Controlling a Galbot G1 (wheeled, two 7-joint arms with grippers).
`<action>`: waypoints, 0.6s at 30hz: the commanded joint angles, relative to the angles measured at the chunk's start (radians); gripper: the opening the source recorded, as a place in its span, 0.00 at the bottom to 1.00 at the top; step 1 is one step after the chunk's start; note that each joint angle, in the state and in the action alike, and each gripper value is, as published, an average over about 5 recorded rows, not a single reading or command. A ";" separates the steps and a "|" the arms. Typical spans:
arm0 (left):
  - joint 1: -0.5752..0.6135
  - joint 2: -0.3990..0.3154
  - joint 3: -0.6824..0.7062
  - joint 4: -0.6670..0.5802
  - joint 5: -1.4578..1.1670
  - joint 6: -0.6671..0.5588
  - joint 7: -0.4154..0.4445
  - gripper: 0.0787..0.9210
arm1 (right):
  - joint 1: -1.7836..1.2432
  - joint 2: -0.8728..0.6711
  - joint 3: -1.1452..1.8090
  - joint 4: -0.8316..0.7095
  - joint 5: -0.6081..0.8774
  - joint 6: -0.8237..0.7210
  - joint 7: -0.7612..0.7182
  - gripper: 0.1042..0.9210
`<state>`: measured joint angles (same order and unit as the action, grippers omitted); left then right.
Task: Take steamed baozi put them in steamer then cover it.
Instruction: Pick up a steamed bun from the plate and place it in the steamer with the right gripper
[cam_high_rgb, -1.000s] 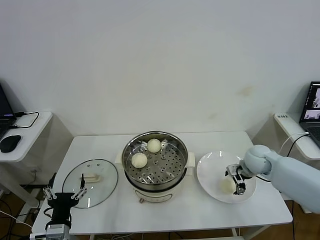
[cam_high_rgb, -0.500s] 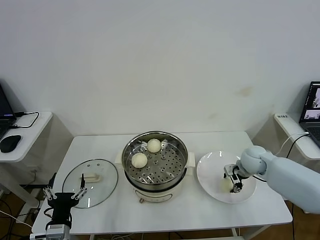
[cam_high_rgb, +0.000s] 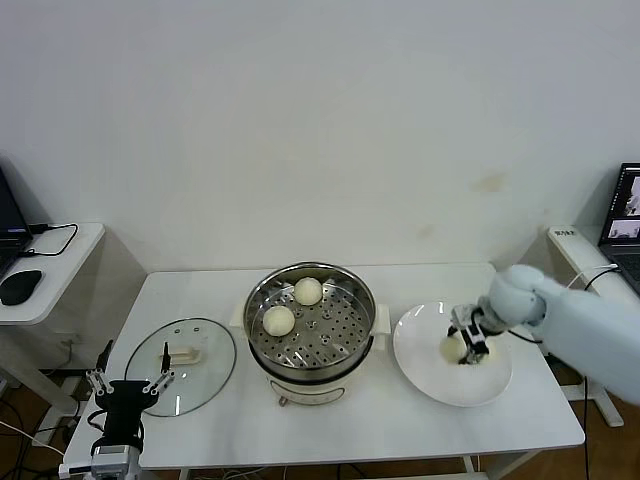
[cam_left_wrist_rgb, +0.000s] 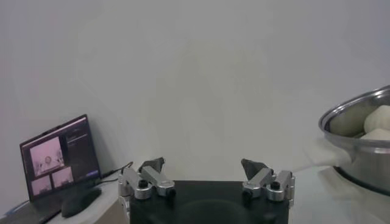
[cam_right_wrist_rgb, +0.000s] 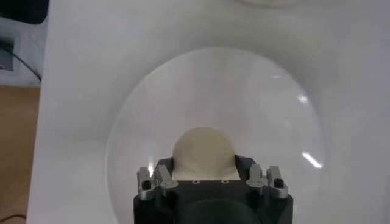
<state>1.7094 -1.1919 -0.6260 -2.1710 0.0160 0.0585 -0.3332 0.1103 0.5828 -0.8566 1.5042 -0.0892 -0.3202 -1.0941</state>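
R gripper is clamped on 1 baozi, fingers either side of the bun as the R wrist view shows it, over the white plate, inner half of it. The bun has cleared the plate surface. From the gripper, the steamer lies to its L, just beside the plate's near rim, so the carry looks like a short sideways run toward the robot's L plus a lift over the steel rim. 2 baozi already sit on the perforated floor, 1 at the far side, 1 on the L side; the part of the floor nearest the gripper is bare, prob. the easy drop spot. Bun is round, no long axis to mind. R arm is the nearer one by far. Beyond the steamer, the cover lies flat on the table, handle up, well apart from the R gripper; L gripper is parked just beside it at the table's front edge, jaws spread, holding nothing. Vs 1 s ago: the R gripper was wider around the bun at the plate's middle; now it has closed and risen w/ the bun. L arm, cover and steamer buns unchanged.
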 joint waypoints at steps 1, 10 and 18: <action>-0.001 0.001 0.003 -0.005 -0.001 0.001 0.000 0.88 | 0.305 0.027 -0.093 0.001 0.140 -0.019 -0.020 0.64; -0.003 0.007 0.002 -0.013 -0.006 0.001 -0.001 0.88 | 0.562 0.234 -0.251 0.001 0.281 -0.035 0.007 0.65; -0.002 0.001 -0.013 -0.018 -0.009 0.001 -0.001 0.88 | 0.569 0.378 -0.310 0.033 0.351 0.040 0.048 0.65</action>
<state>1.7066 -1.1911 -0.6368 -2.1883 0.0073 0.0591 -0.3343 0.5593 0.8263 -1.0885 1.5283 0.1722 -0.3133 -1.0622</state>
